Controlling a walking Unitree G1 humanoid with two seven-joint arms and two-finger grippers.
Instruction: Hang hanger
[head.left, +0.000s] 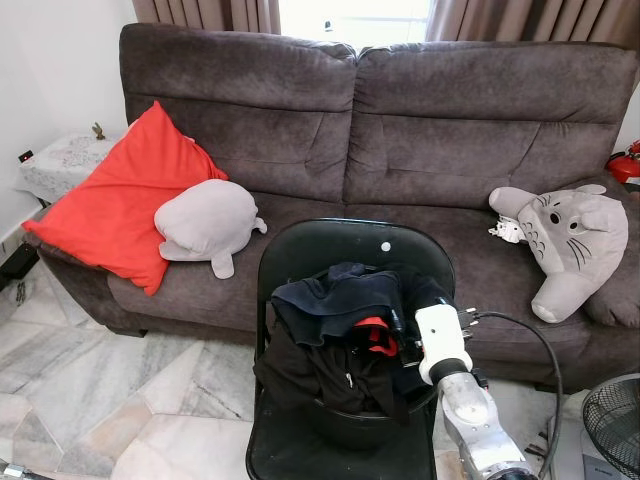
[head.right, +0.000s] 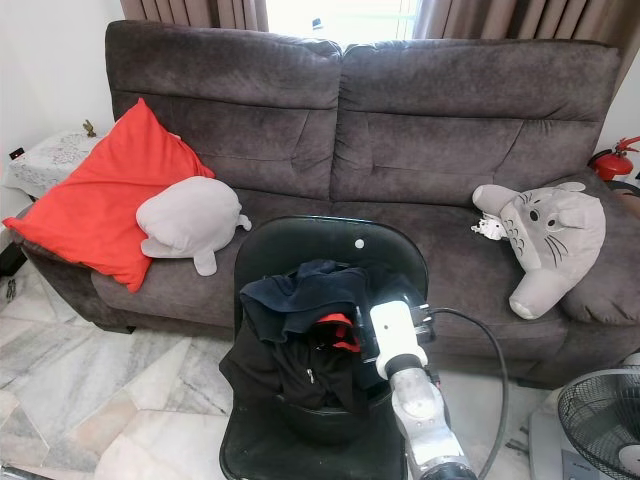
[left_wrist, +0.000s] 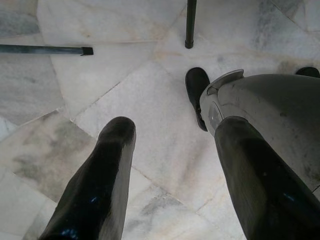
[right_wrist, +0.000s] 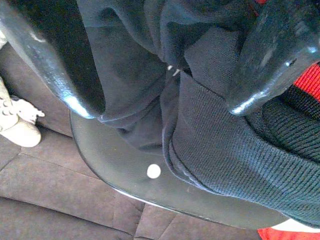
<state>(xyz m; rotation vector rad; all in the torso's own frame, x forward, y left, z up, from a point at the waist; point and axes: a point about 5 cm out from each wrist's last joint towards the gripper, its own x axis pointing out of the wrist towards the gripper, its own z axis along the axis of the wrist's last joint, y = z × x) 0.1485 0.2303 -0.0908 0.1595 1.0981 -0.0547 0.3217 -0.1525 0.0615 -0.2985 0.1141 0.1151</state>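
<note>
A heap of dark clothes (head.left: 335, 330) with a red piece (head.left: 372, 335) in it lies on a black plastic chair (head.left: 330, 245) in front of the sofa. My right arm reaches from the lower right into the heap's right side, where the right gripper (right_wrist: 165, 102) stands open. Its two black fingers (right_wrist: 60, 65) are spread over dark knit fabric (right_wrist: 225, 150) near the chair's back. I cannot make out a hanger's shape among the clothes. My left gripper (left_wrist: 175, 129) hangs open over the marble floor, holding nothing.
Behind the chair stands a brown sofa (head.left: 440, 130) with a red cushion (head.left: 125, 195), a grey plush (head.left: 208, 222) and a grey cat-like plush (head.left: 570, 245). A fan (head.left: 612, 425) is at the lower right, a small side table (head.left: 60, 160) at the left. The floor is marble (head.left: 120, 390).
</note>
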